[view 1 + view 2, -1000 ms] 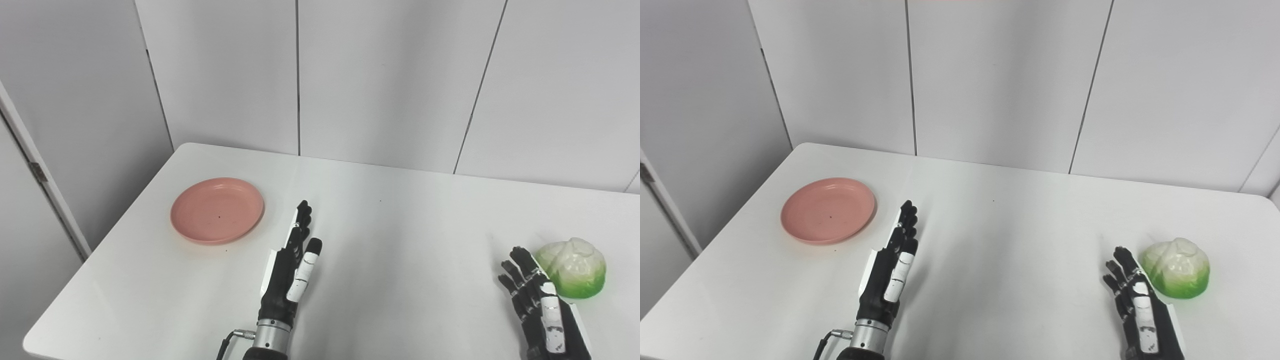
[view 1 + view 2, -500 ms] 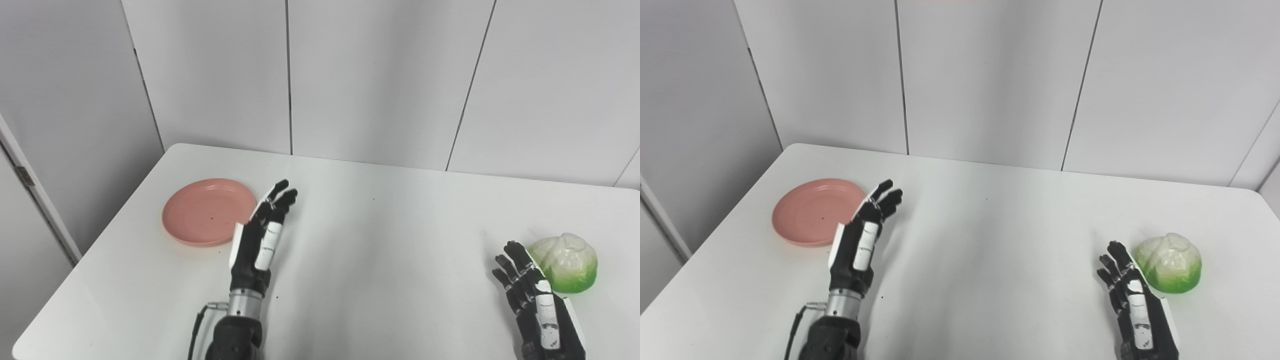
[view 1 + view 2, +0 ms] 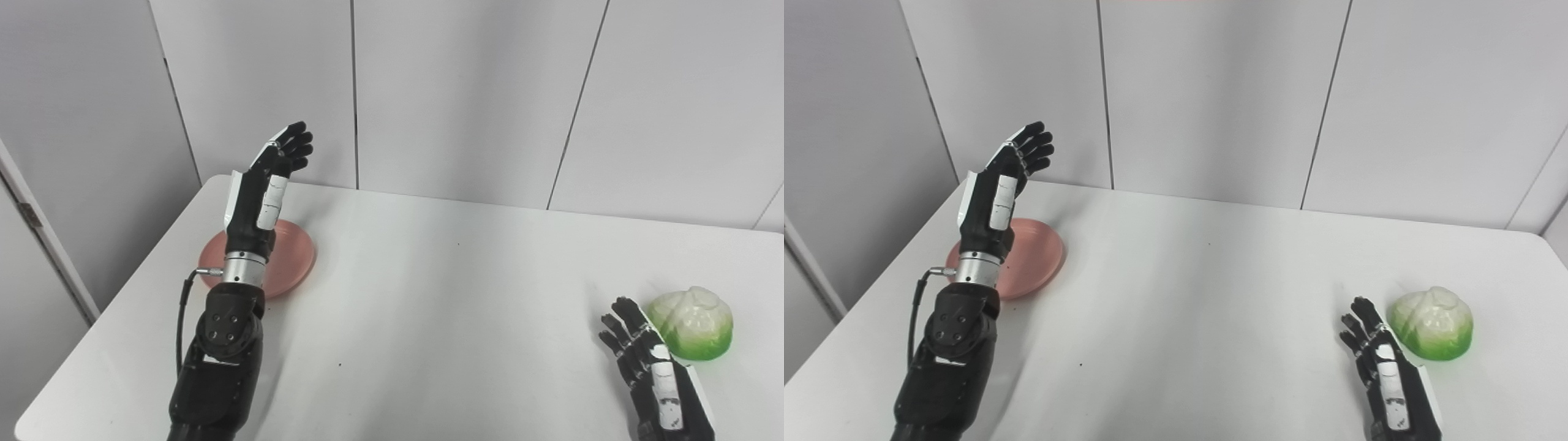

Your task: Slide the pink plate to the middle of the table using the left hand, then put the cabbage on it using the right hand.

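**Left hand raised over the plate, cabbage waiting at the right**

The pink plate (image 3: 293,263) lies flat on the white table (image 3: 429,294) at the left of the frame, near the table's left edge and well short of the middle, so the slide is not yet done. Much of it is hidden behind the forearm and wrist that cross in front of it; only its right side and a sliver of its left rim show.

The left hand (image 3: 263,187) is held high above the plate, its tips reaching up against the grey wall panels (image 3: 465,92) in the upper left of the frame. Its fingers (image 3: 295,142) are extended and only slightly curled, holding nothing and touching nothing. That height likely serves to clear the rim so the hand can come down on the plate's far side or onto its face and drag it rightward. How far the hand stands above the plate cannot be told from these views.

The cabbage (image 3: 692,331) sits on the table at the lower right, well apart from the plate. The right hand (image 3: 652,373) waits just beside it, on its left, fingers spread and empty, probably parked close so its pick is short once the plate is in place. The middle of the table lies between the two.
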`<state>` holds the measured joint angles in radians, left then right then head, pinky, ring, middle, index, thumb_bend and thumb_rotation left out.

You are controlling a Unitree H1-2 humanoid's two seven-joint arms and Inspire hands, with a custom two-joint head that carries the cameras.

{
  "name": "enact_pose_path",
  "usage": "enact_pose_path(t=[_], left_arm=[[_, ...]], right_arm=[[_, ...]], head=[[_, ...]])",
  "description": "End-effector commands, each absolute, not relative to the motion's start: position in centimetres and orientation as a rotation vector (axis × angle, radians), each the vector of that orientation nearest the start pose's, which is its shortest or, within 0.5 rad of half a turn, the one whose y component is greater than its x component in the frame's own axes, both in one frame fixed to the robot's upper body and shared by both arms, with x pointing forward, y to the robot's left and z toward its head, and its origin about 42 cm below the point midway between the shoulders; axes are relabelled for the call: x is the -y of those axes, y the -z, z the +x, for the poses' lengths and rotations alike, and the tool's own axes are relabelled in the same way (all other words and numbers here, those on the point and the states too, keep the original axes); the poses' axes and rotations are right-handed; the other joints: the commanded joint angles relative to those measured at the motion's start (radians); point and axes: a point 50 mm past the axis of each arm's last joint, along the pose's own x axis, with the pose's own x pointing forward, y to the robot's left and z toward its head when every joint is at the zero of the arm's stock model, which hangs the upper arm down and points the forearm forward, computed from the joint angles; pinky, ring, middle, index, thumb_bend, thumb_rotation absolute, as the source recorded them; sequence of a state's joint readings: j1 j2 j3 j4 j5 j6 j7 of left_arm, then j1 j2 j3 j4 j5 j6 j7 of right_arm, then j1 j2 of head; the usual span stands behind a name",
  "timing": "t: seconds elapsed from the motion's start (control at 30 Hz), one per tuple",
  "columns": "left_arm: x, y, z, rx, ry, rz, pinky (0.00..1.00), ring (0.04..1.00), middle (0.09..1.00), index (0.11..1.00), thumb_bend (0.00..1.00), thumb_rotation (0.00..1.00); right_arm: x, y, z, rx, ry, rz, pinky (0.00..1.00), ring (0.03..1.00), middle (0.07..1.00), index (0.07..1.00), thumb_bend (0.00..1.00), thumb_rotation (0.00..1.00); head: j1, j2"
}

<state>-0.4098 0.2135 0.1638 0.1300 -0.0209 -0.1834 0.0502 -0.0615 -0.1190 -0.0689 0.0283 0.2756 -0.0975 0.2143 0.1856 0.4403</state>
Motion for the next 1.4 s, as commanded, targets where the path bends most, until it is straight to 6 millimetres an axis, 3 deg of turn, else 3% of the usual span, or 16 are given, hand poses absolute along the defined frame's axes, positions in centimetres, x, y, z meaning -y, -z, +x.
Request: enact_pose_path(t=[0.0, 0.37, 0.6, 0.8, 1.13, 1.37], left_arm=[[-31.0, -26.1, 41.6, 0.584, -0.137, 0.155, 0.80, 0.811, 0.813, 0.782, 1.00, 0.95], [-37.9, -26.7, 43.5, 0.531, -0.238, 0.169, 0.82, 0.844, 0.832, 0.791, 0.96, 0.96], [-41.7, -25.8, 44.4, 0.463, -0.317, 0.138, 0.85, 0.863, 0.870, 0.857, 0.96, 0.98], [-44.6, -24.0, 44.8, 0.404, -0.368, 0.080, 0.82, 0.858, 0.870, 0.854, 0.94, 0.97], [-46.8, -19.9, 44.2, 0.294, -0.409, -0.027, 0.76, 0.825, 0.837, 0.850, 0.86, 0.95], [-46.9, -17.4, 44.5, 0.201, -0.349, -0.042, 0.74, 0.808, 0.836, 0.853, 0.94, 0.92]], right_arm=[[26.2, -8.3, 29.0, 0.047, -0.134, 0.149, 0.93, 0.918, 0.942, 0.906, 0.88, 0.89], [26.4, -8.4, 28.9, 0.045, -0.130, 0.150, 0.93, 0.912, 0.932, 0.904, 0.90, 0.89], [26.5, -8.5, 28.8, 0.044, -0.131, 0.146, 0.92, 0.909, 0.928, 0.902, 0.90, 0.89], [26.7, -8.5, 28.8, 0.043, -0.131, 0.144, 0.91, 0.905, 0.922, 0.898, 0.90, 0.89], [26.7, -8.6, 28.6, 0.041, -0.131, 0.142, 0.91, 0.903, 0.919, 0.895, 0.91, 0.89], [26.5, -8.8, 28.5, 0.042, -0.132, 0.136, 0.90, 0.899, 0.919, 0.895, 0.90, 0.90]], head=[[0.001, 0.003], [0.002, 0.008], [0.004, 0.017], [0.004, 0.013], [-0.004, 0.024], [-0.010, 0.028]])
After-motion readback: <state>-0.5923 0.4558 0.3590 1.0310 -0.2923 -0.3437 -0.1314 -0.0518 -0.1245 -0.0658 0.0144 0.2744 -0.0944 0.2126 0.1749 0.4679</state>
